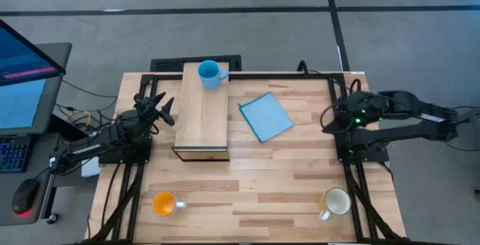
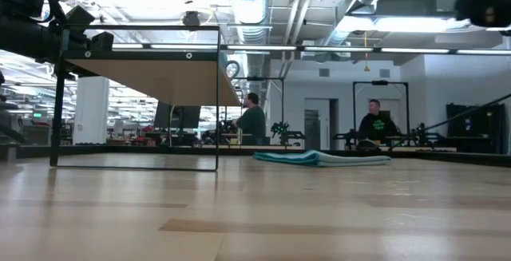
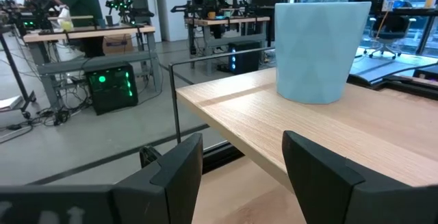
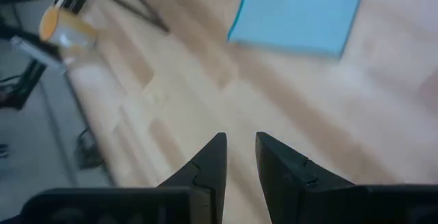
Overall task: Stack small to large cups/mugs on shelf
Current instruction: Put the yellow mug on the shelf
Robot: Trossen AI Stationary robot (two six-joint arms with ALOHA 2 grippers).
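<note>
The light-blue mug [image 1: 211,73] stands upright on the far end of the light-wood shelf [image 1: 201,114]; it also shows in the left wrist view [image 3: 318,49]. The orange mug [image 1: 164,203] stands on the table at the near left. The cream-white mug [image 1: 337,201] stands at the near right. My left gripper [image 1: 166,109] is open and empty beside the shelf's left side, its fingers [image 3: 178,166] pointing toward the blue mug. My right gripper [image 1: 328,118] hovers at the table's right, its fingers [image 4: 212,159] a little apart and empty.
A flat blue square sheet [image 1: 265,115] lies on the table right of the shelf and shows in the right wrist view [image 4: 301,11]. The shelf top [image 2: 152,81] stands raised on a thin black frame. People stand at desks in the room beyond.
</note>
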